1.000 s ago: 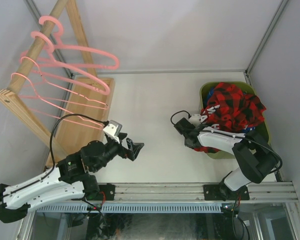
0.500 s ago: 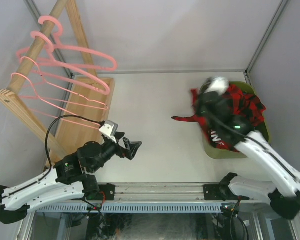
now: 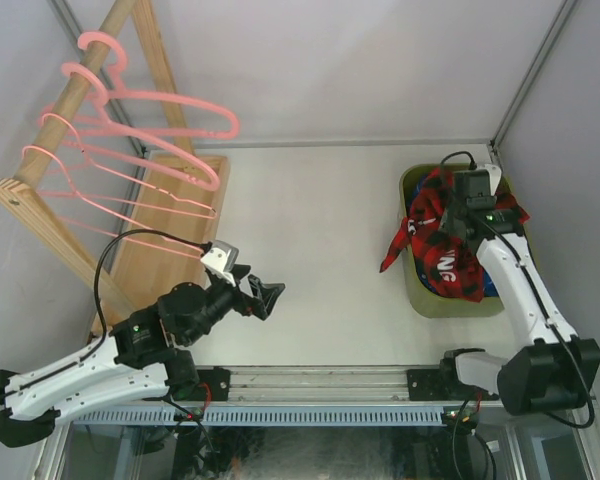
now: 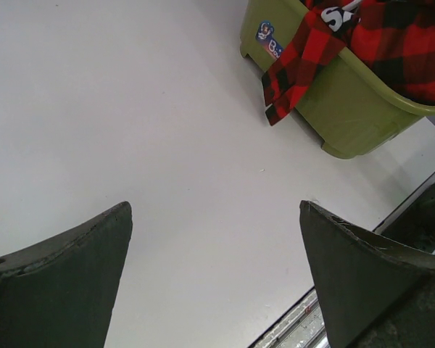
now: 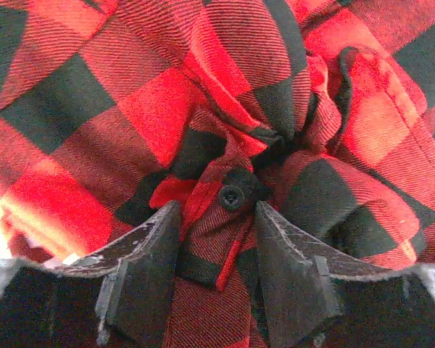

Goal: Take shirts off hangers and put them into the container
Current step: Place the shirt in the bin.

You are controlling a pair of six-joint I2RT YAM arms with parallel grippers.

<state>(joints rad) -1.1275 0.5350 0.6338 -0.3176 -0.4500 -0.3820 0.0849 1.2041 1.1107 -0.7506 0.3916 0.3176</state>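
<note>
The red-black plaid shirt (image 3: 448, 252) with white lettering lies heaped in the olive-green container (image 3: 416, 295) at the right, one sleeve hanging over its left rim. My right gripper (image 3: 462, 232) is over the heap, pointing down into it. In the right wrist view its jaws (image 5: 217, 210) stand part open, with a buttoned cuff fold of the shirt (image 5: 225, 94) lying between them. My left gripper (image 3: 273, 295) hovers wide open and empty over the bare table, left of centre. Several pink hangers (image 3: 160, 150) hang bare on the rack at the far left.
The hangers' wooden rail (image 3: 75, 100) slants up at the far left over a flat wooden base board (image 3: 175, 250). The left wrist view shows the container (image 4: 348, 109) with the red sleeve (image 4: 293, 65) draped down its wall. Metal frame rails run along the near edge.
My right arm swung from the bin's near-left side up and over the bin, pulling the shirt's sleeve along, and its jaws have parted. The left arm has hardly moved.
</note>
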